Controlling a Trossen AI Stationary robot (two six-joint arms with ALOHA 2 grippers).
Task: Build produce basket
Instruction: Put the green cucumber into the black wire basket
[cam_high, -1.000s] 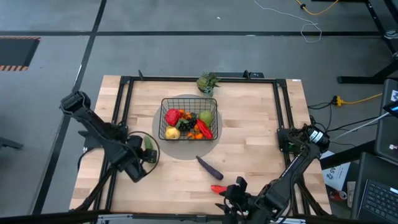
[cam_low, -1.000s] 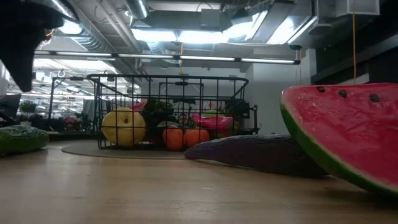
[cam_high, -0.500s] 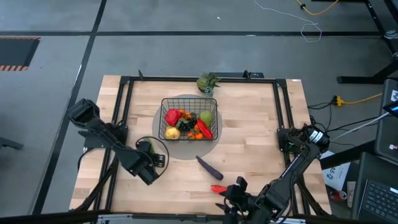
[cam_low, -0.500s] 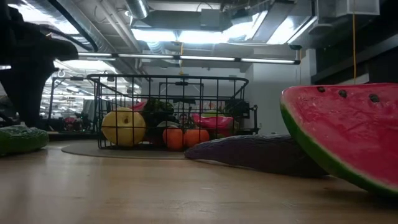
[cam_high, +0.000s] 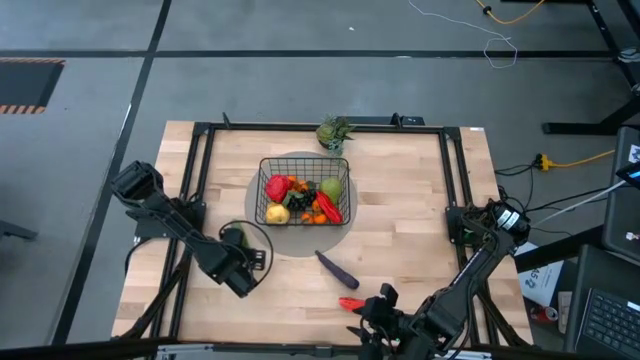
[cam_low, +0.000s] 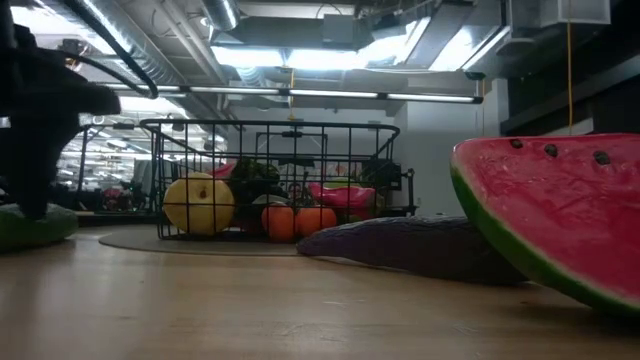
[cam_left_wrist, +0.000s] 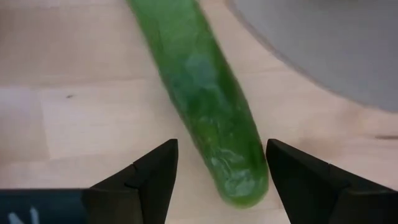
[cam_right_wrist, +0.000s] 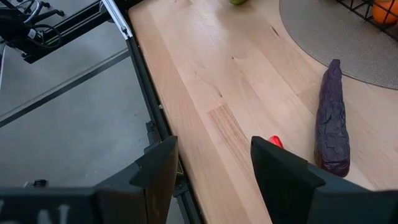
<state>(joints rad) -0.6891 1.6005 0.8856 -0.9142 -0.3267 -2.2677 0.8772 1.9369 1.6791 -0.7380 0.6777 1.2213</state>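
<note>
The left end effector (cam_left_wrist: 217, 168) hangs partly open astride the green cucumber (cam_left_wrist: 208, 118) lying on the desk (cam_high: 400, 220) beside the basket (cam_high: 305, 190) (already part-filled); next, probably closing and lifting.

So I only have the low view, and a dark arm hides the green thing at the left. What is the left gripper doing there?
Observer: The left gripper is open, its fingers either side of the green cucumber's tip.
Operator: Is the cucumber on the mat?
Observer: No, it lies on bare wood beside the grey mat.
Operator: And the right arm?
Observer: The right gripper waits open at the table's near edge, near the purple eggplant.
</note>
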